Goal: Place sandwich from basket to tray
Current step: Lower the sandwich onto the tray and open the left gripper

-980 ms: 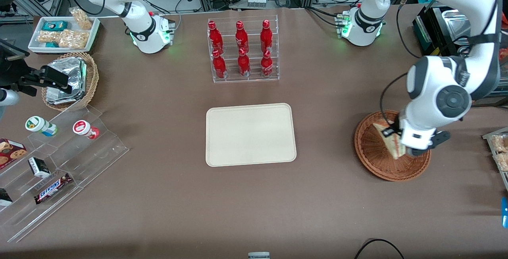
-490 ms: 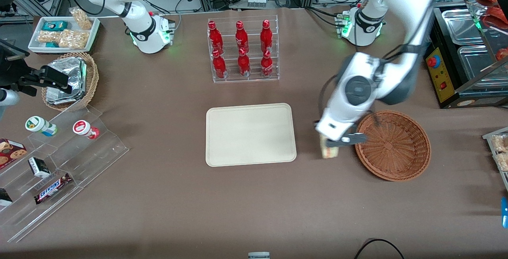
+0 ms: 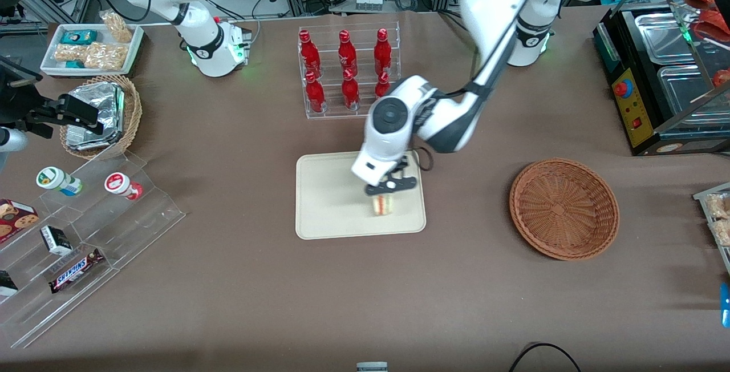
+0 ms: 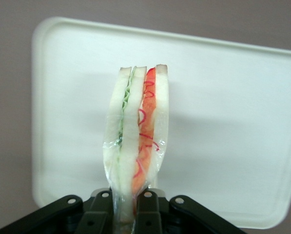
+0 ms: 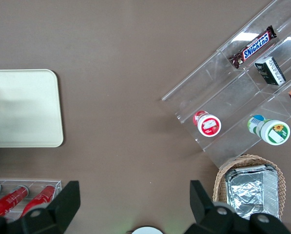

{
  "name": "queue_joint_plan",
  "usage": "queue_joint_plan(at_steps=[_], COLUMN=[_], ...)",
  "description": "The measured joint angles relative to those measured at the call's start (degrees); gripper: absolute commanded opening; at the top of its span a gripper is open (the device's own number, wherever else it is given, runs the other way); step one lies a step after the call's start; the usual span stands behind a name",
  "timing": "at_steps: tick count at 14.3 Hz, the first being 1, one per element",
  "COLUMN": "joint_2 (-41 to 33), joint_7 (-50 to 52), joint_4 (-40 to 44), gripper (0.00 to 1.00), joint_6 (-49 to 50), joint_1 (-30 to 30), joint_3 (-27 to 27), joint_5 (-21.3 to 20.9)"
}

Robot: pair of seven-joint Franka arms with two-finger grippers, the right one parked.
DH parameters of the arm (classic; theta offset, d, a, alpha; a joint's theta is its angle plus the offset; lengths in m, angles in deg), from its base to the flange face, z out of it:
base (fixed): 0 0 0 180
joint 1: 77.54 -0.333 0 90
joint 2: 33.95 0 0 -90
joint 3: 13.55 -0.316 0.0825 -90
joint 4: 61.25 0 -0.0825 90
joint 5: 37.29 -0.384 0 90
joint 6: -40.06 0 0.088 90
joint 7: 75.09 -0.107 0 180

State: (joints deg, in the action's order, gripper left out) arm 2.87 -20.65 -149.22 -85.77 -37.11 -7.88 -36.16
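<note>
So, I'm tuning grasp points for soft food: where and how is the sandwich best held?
As shown: the gripper is shut on the sandwich, fingers on its two flat bread faces at one end, coming along the layers. Flat faces suit parallel fingers; pinching the layered edge would likely squash the filling.

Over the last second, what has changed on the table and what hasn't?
The gripper, its fingers shut on the sandwich, lifted it out of the basket and carried it sideways toward the parked arm's end; it now hangs over the tray, not released. The basket, now without the sandwich, and the tray kept their places.
</note>
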Motion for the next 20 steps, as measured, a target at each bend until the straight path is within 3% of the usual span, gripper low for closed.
queue_joint_plan(at_steps=[4, 5, 6, 7, 12, 16, 20], joint_2=[6.41, 7.64, 8.61, 9.32, 8.83, 1.28, -5.78], joint_7=[1.57, 1.57, 1.57, 1.57, 1.57, -0.36, -1.95], joint_4=[6.13, 7.35, 8.12, 8.62, 10.48, 11.81, 10.41], gripper=[0.05, 0.13, 0.47, 0.99, 1.00, 1.00, 1.00], joint_6=[-0.70, -0.70, -0.70, -0.70, 1.04, 14.96, 26.74], joint_1=[2.33, 2.32, 2.35, 2.46, 2.97, 2.43, -2.66], joint_3=[-0.04, -0.09, -0.09, -0.09, -0.09, -1.54, -2.25], joint_5=[0.00, 0.00, 0.00, 0.00, -0.01, -0.18, -0.22])
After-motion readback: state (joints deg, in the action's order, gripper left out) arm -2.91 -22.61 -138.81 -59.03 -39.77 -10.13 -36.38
